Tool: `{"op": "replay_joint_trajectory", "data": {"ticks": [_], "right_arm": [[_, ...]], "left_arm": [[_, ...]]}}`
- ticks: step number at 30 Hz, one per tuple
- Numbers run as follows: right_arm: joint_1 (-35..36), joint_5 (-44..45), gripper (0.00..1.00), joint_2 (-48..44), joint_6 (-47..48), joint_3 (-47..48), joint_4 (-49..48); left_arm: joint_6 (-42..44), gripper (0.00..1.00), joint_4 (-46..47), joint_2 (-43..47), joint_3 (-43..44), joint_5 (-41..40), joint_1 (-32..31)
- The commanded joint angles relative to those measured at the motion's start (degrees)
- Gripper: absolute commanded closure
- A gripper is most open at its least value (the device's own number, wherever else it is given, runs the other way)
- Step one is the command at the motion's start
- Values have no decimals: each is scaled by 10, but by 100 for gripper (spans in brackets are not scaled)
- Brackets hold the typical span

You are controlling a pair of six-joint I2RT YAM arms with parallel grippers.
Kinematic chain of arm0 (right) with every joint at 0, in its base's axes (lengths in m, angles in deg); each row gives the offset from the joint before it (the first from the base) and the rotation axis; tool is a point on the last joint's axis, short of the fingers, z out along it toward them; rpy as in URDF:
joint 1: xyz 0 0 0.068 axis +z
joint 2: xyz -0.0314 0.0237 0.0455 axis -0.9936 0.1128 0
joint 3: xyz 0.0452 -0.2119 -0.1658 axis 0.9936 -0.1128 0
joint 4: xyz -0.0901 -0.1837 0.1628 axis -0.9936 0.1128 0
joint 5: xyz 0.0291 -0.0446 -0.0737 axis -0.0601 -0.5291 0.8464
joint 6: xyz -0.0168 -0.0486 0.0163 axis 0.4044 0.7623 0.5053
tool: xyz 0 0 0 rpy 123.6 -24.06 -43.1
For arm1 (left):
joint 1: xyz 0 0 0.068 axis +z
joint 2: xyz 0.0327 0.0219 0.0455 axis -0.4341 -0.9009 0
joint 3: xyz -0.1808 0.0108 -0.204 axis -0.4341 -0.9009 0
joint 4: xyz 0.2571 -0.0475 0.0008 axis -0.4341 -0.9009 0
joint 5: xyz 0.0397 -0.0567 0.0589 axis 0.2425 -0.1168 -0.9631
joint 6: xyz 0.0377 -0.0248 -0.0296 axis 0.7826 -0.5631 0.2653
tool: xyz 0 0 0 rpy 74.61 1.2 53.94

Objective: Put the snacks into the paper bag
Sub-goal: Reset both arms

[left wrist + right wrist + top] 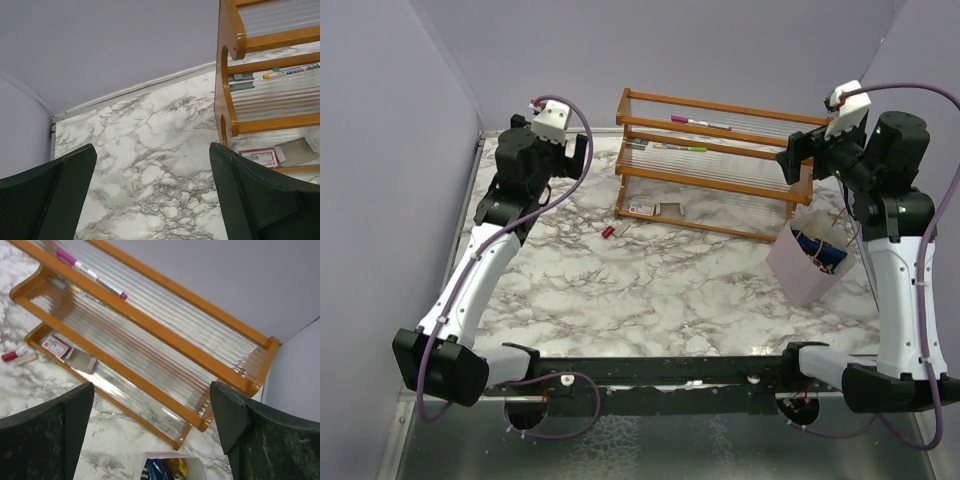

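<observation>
The pale pinkish-lilac paper bag [807, 262] stands on the marble table at the right, just in front of the wooden rack. Several snacks [817, 250] in blue, yellow and dark wrappers lie inside it; they also show at the bottom of the right wrist view [167, 469], inside the bag's rim [200, 465]. My right gripper [794, 157] is open and empty, raised above the bag and the rack's right end. My left gripper [582, 152] is open and empty, raised over the table's far left, left of the rack.
A wooden rack with clear shelves [720, 160] stands at the back and holds a few markers [698, 123]. A red-and-white flat card [642, 208] and a grey card [670, 209] lie under it. A tiny red cylinder piece [610, 231] lies in front.
</observation>
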State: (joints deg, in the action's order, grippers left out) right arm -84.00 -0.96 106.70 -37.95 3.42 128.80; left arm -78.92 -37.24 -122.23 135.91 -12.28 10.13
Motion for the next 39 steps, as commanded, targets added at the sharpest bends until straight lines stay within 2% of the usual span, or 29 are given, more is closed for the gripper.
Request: {"op": "replay_joint_trajectory", "data": {"ticks": [1, 5, 12, 22, 28, 39], "right_arm": [[1, 66, 1, -53, -36, -15, -94], [0, 102, 1, -101, -34, -42, -113], [-16, 109, 1, -174, -22, -95, -137], [-30, 165, 1, -195, -65, -148, -145], [-36, 187, 1, -205, -58, -139, -123], [-38, 247, 1, -216, -38, -155, -122]], "left_arm": [[-8, 1, 25, 45, -12, -40, 7], [-1, 1, 42, 99, -55, -28, 7], [2, 1, 1, 123, -52, 2, 15], [5, 1, -26, 97, -7, -20, 19], [-8, 1, -73, 93, 37, -22, 21], [-22, 1, -86, 95, 34, -29, 36]]}}
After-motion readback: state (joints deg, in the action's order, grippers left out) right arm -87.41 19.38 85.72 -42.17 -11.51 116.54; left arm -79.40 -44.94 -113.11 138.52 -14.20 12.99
